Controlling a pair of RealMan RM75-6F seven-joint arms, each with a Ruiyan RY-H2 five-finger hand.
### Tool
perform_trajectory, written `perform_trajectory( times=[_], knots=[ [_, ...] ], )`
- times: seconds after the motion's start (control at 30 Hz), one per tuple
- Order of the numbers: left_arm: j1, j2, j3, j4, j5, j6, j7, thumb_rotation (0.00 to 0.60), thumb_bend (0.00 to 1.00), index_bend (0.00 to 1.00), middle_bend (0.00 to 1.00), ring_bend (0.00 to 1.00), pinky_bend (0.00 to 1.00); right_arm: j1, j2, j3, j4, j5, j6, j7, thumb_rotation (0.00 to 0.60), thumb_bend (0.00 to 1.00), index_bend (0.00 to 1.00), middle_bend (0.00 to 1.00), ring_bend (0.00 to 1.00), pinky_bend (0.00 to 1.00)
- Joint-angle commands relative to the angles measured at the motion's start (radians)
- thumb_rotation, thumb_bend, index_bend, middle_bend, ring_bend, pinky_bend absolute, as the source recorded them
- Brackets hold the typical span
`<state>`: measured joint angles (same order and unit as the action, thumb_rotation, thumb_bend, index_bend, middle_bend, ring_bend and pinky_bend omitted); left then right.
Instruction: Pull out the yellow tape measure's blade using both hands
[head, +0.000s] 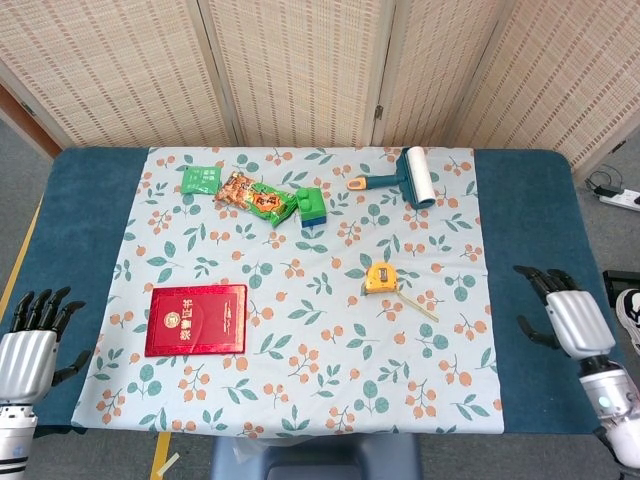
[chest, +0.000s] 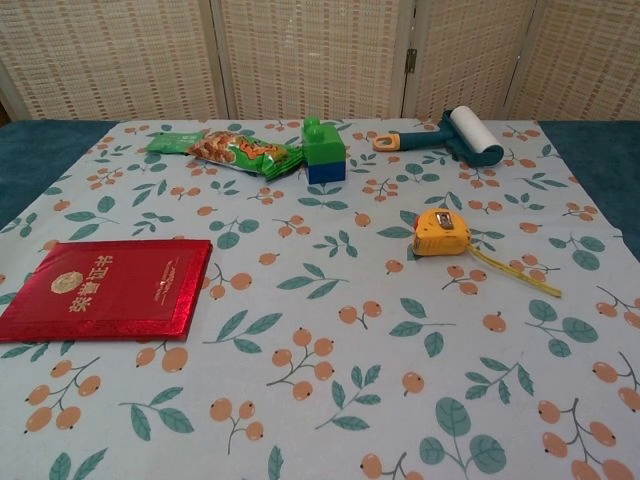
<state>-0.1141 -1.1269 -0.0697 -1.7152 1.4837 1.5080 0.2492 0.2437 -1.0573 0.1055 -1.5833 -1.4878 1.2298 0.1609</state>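
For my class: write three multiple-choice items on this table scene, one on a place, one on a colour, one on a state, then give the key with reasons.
1. Where does the red booklet lie?
A. beside the lint roller
B. on the cloth's near left part
C. under the tape measure

2. What colours is the toy block?
A. green over blue
B. red over yellow
C. all white

3. How is the right hand?
A. holding the tape measure
B. pressing the booklet
C. open, holding nothing

Key: B, it lies alone near the left; A, green top, blue base; C, fingers apart, away from the tape measure.
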Motion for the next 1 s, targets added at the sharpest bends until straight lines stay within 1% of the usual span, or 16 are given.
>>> perform_trajectory(
  times=[0.03, 0.2, 0.27, 0.33, 0.4, 0.5, 0.6, 0.7, 0.8, 1.0],
  knots=[
    [0.002, 0.001, 0.002, -0.002, 0.005, 0.005, -0.003, 0.6, 0.29, 0.27, 0.15, 0.1, 0.0, 0.099, -0.035, 0.033, -0.004, 0.032, -0.12, -0.051, 0.6, 0.41, 0.16, 0.2, 0.28, 0.15],
    [0.009, 0.005, 0.007, -0.01, 0.011, 0.014, 0.003, 0.6, 0.29, 0.27, 0.15, 0.1, 0.0, 0.214, -0.123, 0.056, 0.049, 0.071, -0.26, -0.095, 0.6, 0.42, 0.15, 0.17, 0.26, 0.15],
    [0.01, 0.008, 0.006, -0.014, 0.013, 0.018, 0.004, 0.6, 0.29, 0.27, 0.15, 0.1, 0.0, 0.253, -0.159, 0.061, 0.071, 0.093, -0.31, -0.123, 0.6, 0.42, 0.1, 0.15, 0.23, 0.15],
    [0.01, 0.01, 0.005, -0.017, 0.015, 0.021, 0.005, 0.6, 0.29, 0.27, 0.15, 0.1, 0.0, 0.298, -0.201, 0.068, 0.097, 0.122, -0.365, -0.156, 0.6, 0.41, 0.03, 0.11, 0.21, 0.15],
    [0.012, 0.012, 0.006, -0.019, 0.016, 0.022, 0.006, 0.6, 0.29, 0.27, 0.15, 0.1, 0.0, 0.339, -0.244, 0.075, 0.127, 0.151, -0.411, -0.188, 0.6, 0.41, 0.0, 0.08, 0.19, 0.15],
    [0.014, 0.014, 0.008, -0.02, 0.014, 0.022, 0.007, 0.6, 0.29, 0.27, 0.15, 0.1, 0.0, 0.389, -0.298, 0.085, 0.17, 0.189, -0.459, -0.227, 0.6, 0.41, 0.0, 0.05, 0.16, 0.15],
    [0.018, 0.015, 0.008, -0.021, 0.009, 0.023, 0.008, 0.6, 0.29, 0.27, 0.15, 0.1, 0.0, 0.429, -0.349, 0.091, 0.218, 0.215, -0.489, -0.247, 0.6, 0.41, 0.01, 0.09, 0.16, 0.15],
    [0.018, 0.014, 0.01, -0.022, 0.013, 0.024, 0.009, 0.6, 0.29, 0.28, 0.15, 0.1, 0.0, 0.465, -0.39, 0.091, 0.267, 0.233, -0.524, -0.256, 0.6, 0.41, 0.07, 0.13, 0.18, 0.15],
    [0.018, 0.013, 0.012, -0.021, 0.019, 0.025, 0.011, 0.6, 0.29, 0.28, 0.15, 0.1, 0.0, 0.491, -0.422, 0.087, 0.305, 0.245, -0.545, -0.267, 0.6, 0.41, 0.08, 0.14, 0.19, 0.15],
    [0.017, 0.012, 0.013, -0.019, 0.014, 0.017, 0.01, 0.6, 0.29, 0.29, 0.15, 0.1, 0.0, 0.518, -0.457, 0.076, 0.343, 0.264, -0.566, -0.273, 0.6, 0.41, 0.09, 0.15, 0.2, 0.15]
  ],
)
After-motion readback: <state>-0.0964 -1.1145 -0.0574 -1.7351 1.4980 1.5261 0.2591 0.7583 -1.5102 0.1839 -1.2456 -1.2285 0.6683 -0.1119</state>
